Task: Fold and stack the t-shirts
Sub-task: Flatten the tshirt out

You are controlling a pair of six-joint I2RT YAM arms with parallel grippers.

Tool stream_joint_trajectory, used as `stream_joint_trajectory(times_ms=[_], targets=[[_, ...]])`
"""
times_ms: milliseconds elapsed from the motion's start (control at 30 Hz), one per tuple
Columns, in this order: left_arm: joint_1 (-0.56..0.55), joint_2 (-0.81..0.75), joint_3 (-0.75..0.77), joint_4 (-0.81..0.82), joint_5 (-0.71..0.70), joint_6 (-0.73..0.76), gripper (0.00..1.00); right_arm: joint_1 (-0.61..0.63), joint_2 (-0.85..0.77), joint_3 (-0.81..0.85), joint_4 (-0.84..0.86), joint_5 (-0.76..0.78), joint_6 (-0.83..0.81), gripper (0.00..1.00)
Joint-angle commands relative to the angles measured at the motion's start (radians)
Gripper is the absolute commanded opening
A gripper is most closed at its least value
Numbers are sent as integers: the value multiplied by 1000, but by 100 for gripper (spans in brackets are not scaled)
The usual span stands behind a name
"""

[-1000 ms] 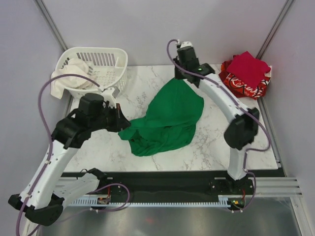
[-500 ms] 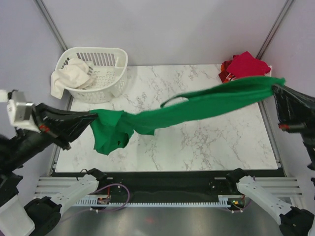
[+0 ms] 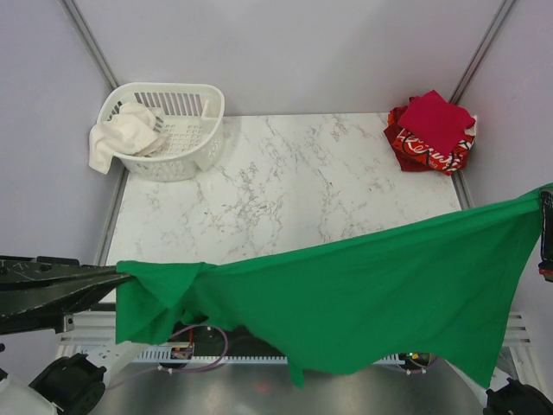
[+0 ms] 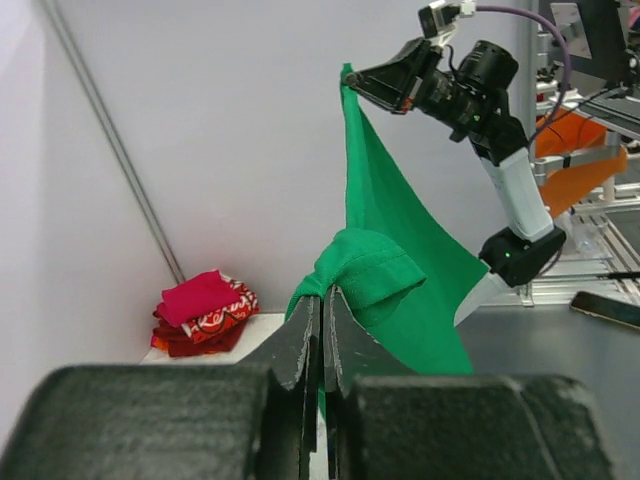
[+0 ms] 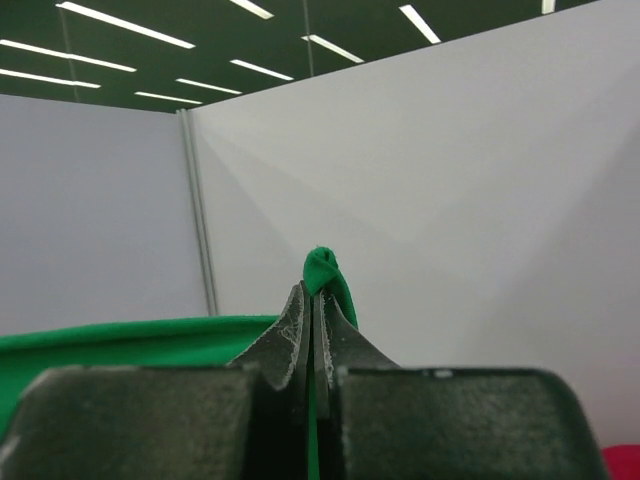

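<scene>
The bright green t-shirt (image 3: 363, 294) hangs stretched in the air between my two grippers, high above the table's near edge. My left gripper (image 3: 119, 278) is shut on its left corner, seen bunched at the fingertips in the left wrist view (image 4: 322, 292). My right gripper (image 3: 544, 203) is shut on its right corner; a green fold (image 5: 322, 268) pokes out above the closed fingertips. The crimson t-shirt (image 3: 435, 119) lies folded on top of the red t-shirt with white print (image 3: 423, 153) at the table's far right corner; both also show in the left wrist view (image 4: 200, 310).
A white slatted basket (image 3: 194, 104) stands at the far left corner with a cream cloth (image 3: 121, 134) hanging over its rim. The marble table top (image 3: 285, 199) lies below the raised shirt. Grey walls and metal posts enclose the cell.
Both arms have lifted and pulled the green shirt up and toward the near edge. It went from a twisted band over the table to a wide sheet spread near the camera.
</scene>
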Motion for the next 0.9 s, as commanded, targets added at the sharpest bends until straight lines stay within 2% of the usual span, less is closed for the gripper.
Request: stream_joint_trajectory(times_ms=[0, 133, 267, 300, 333, 367, 400, 467, 500, 533, 567, 600, 633, 667, 700, 733, 867], targets=[[0, 87, -9, 56, 105, -24, 2, -3, 63, -4, -35, 153, -62, 0], [0, 133, -113, 56, 2, 62, 2, -2, 180, -23, -84, 346, -109, 0], [0, 257, -215, 64, -105, 143, 2, -2, 404, -118, -76, 584, -135, 0], [2, 333, -229, 68, -168, 156, 2, 0, 449, -182, -56, 732, -143, 0], [6, 381, -256, 73, -196, 175, 2, -5, 552, -208, -29, 792, -145, 0], [67, 436, -258, 76, -204, 176, 2, -14, 611, -231, -13, 852, -140, 0], [128, 580, -247, 81, -99, 138, 2, -63, 739, -259, 5, 880, -105, 0], [295, 763, -206, 90, -26, 72, 2, -133, 884, -250, -13, 848, -18, 0], [340, 859, -122, 88, -61, -32, 9, -167, 958, -198, -38, 822, 22, 0], [383, 1073, -53, 75, -54, -95, 48, -216, 1110, -154, -103, 763, 92, 0], [451, 1169, 39, -36, -23, -157, 66, -238, 1189, -90, -155, 697, 110, 24], [465, 1244, 235, -101, -43, -229, 99, -253, 1266, 61, -265, 629, 122, 56], [463, 1300, 294, -132, -73, -229, 100, -255, 1385, 134, -312, 618, 130, 81], [438, 1285, 308, -133, -104, -225, 100, -252, 1426, 199, -350, 629, 128, 98], [419, 1262, 297, -113, -198, -200, 100, -250, 1446, 263, -380, 636, 130, 98], [407, 1244, 291, -107, -226, -186, 100, -249, 1445, 271, -377, 639, 130, 98], [391, 1137, 221, -100, -241, -154, 100, -244, 1330, 203, -311, 603, 127, 98]])
